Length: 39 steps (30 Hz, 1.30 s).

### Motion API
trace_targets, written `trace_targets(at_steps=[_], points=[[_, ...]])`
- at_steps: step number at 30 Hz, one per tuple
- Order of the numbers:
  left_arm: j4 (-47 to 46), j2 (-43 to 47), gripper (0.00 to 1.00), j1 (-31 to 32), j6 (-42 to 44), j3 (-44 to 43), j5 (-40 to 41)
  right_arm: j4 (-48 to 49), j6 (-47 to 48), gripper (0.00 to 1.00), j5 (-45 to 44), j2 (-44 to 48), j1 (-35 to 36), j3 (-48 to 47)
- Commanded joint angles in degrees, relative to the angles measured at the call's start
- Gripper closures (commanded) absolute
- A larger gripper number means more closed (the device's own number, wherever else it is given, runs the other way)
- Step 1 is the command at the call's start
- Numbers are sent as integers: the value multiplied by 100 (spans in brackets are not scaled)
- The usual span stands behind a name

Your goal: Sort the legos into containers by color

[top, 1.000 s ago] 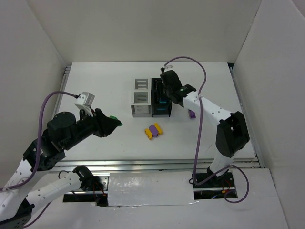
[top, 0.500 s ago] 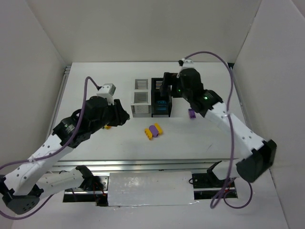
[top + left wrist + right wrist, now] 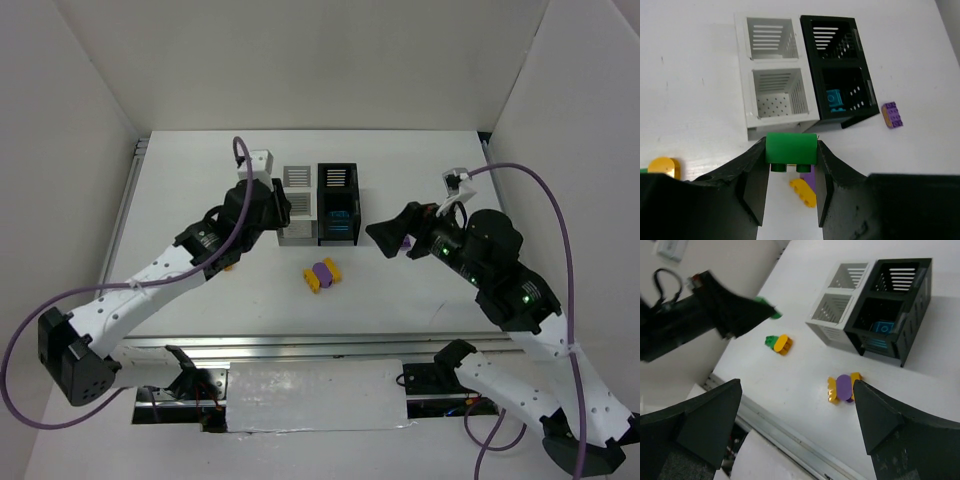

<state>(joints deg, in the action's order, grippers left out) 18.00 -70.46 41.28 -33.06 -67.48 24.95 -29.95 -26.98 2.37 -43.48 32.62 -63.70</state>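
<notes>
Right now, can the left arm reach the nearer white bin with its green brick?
Probably yes. The left gripper, shut on the green brick, hangs just short of the nearer white bin; its top is open, nothing lies between, and the right gripper is off to the side.

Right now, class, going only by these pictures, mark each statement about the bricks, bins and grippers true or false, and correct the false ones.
1. The left gripper holds a green brick. True.
2. The right gripper is shut on a brick. False: its jaws stand wide open with nothing between them.
3. A cyan brick lies in the near black bin. True.
4. The near white bin holds a brick. False: it is empty.
5. A purple brick lies on the table, outside the bins, beside the black ones. True.
</notes>
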Motion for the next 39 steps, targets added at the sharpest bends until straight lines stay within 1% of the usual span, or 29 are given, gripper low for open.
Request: trace_targets(at_steps=[1,3,7,10,13,18,19,20,21,23,24,26,27,35,36,37,38,39], points=[[-1447,-319,100,-76,528,113,616,-124,-158,0,633,366,-19,60],[-1745,-652,100,-163,669,-9,538,-273,-158,0,616,472,-19,60],[-1958,-1425,100,-304,827,-344,396,-362,-184,0,677,744,-19,200],[-2160,-1838,100,-418,906,-450,283,-327,-220,0,712,885,-10,341],[-1828,-2269,100,-568,687,-757,195,-309,-211,0,791,938,-19,420],[-1975,-2446,100,-594,590,-547,72,-309,-176,0,853,877,-28,420],[-1993,-2464,95,-603,564,-512,63,-309,-158,0,879,859,-19,411],[-1993,-2482,92,-603,572,-485,54,-274,-158,0,957,842,-28,403],[-1993,-2499,83,-603,581,-485,45,-239,-158,0,1002,824,-10,394],[-1888,-2552,73,-612,573,-529,45,-178,-167,0,1090,780,-28,385],[-1879,-2552,58,-603,590,-529,19,-169,-176,0,1134,754,-19,376],[-1870,-2456,46,-612,546,-451,-51,-142,-176,0,1125,736,-19,367],[-1914,-2412,38,-612,529,-398,-52,-134,-176,0,1099,719,-28,376],[-1748,-2043,21,-621,345,-221,44,-2,-220,0,1143,657,-19,420],[-1591,-1860,18,-621,292,-230,115,-10,-211,0,1143,631,-19,429],[-1328,-1736,16,-630,213,-239,359,-2,-202,0,1134,622,-19,429],[-1099,-1595,13,-682,-58,-282,562,-2,-193,0,1134,613,-19,455],[-757,-1481,7,-769,-260,-361,703,-2,-185,0,1143,578,-19,464]])
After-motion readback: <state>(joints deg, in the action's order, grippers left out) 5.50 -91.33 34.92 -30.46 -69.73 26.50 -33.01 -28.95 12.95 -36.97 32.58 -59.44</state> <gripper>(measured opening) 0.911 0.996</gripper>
